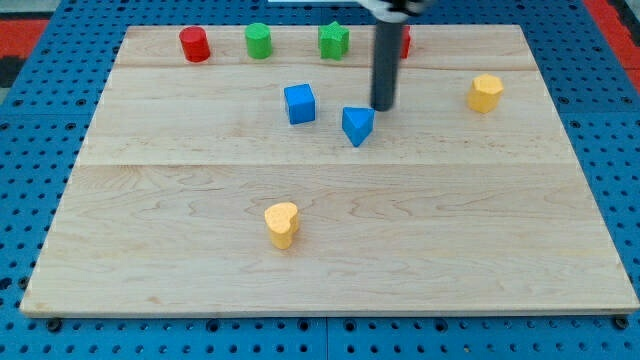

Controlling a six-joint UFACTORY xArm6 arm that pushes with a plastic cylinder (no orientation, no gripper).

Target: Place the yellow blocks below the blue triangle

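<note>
The blue triangle [357, 125] lies near the board's middle, a little toward the view's top. My tip [383, 106] stands just to its upper right, very close to it. One yellow heart-shaped block [282, 223] lies well below and to the left of the triangle. A second yellow block [485, 92], roughly hexagonal, lies at the view's right, slightly above the triangle's level.
A blue cube [299, 103] sits left of the triangle. Along the top edge stand a red cylinder [194, 44], a green cylinder [259, 40], a green star-like block [333, 40] and a red block [404, 41] partly hidden behind the rod. The wooden board [150, 250] rests on blue pegboard.
</note>
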